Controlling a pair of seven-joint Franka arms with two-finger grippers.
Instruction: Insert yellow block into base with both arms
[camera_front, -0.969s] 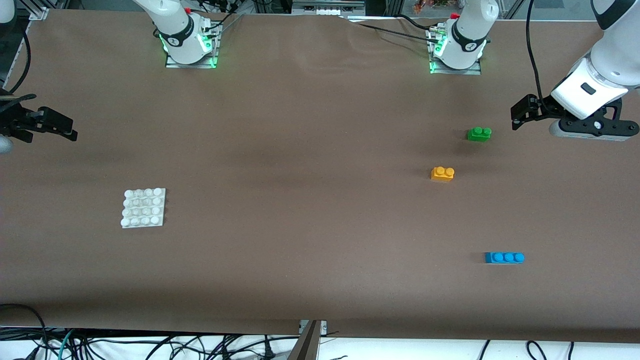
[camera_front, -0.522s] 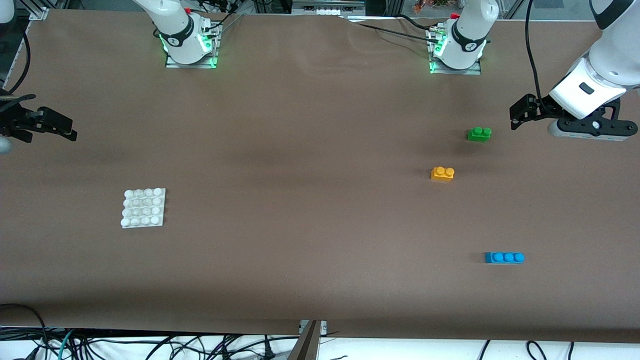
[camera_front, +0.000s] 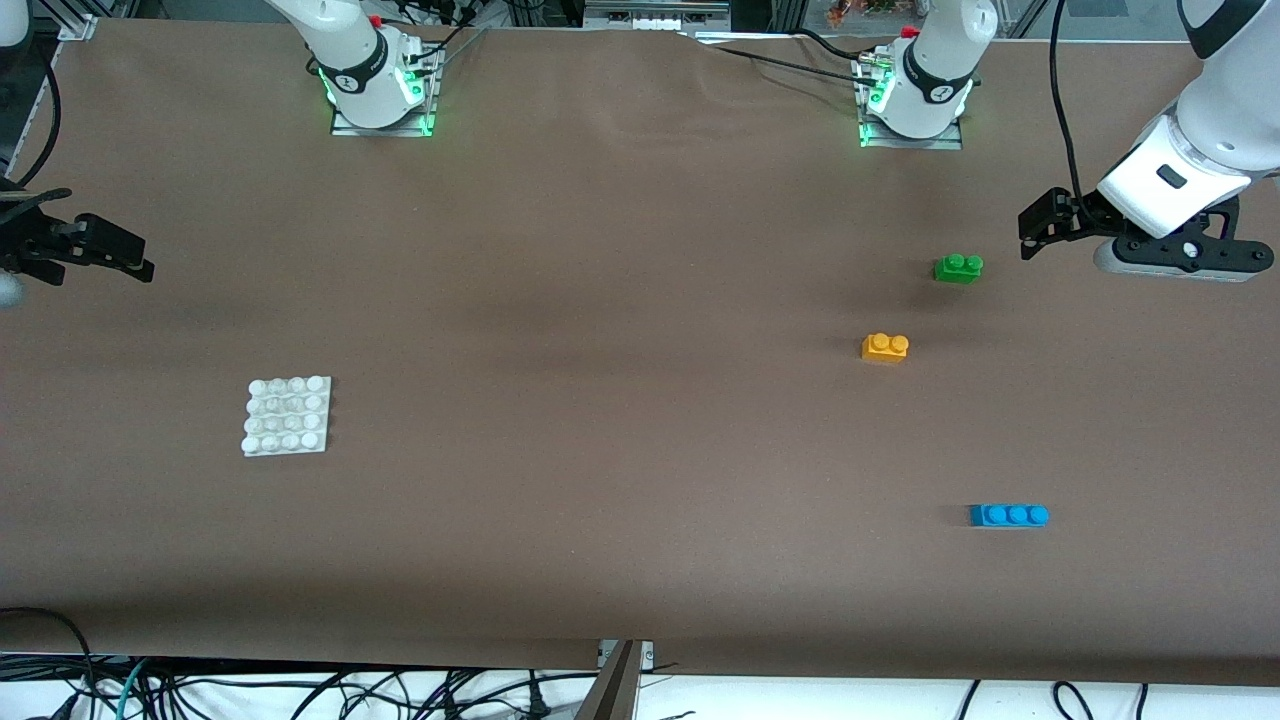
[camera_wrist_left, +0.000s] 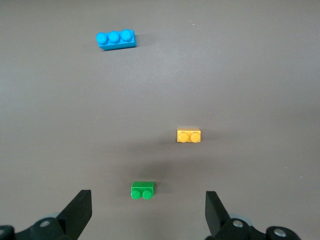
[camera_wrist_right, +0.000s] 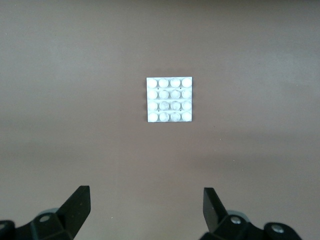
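Observation:
The yellow block lies on the table toward the left arm's end, studs up; it also shows in the left wrist view. The white base lies toward the right arm's end and shows in the right wrist view. My left gripper is open and empty, up in the air near the green brick, apart from the yellow block; its jaws stand wide. My right gripper is open and empty, in the air at the table's edge, away from the base; in the right wrist view it stands wide.
A green two-stud brick lies farther from the front camera than the yellow block and shows in the left wrist view. A blue three-stud brick lies nearer to the front camera. Brown cloth covers the table.
My left gripper has not moved. The right gripper, the bricks and the base have not moved.

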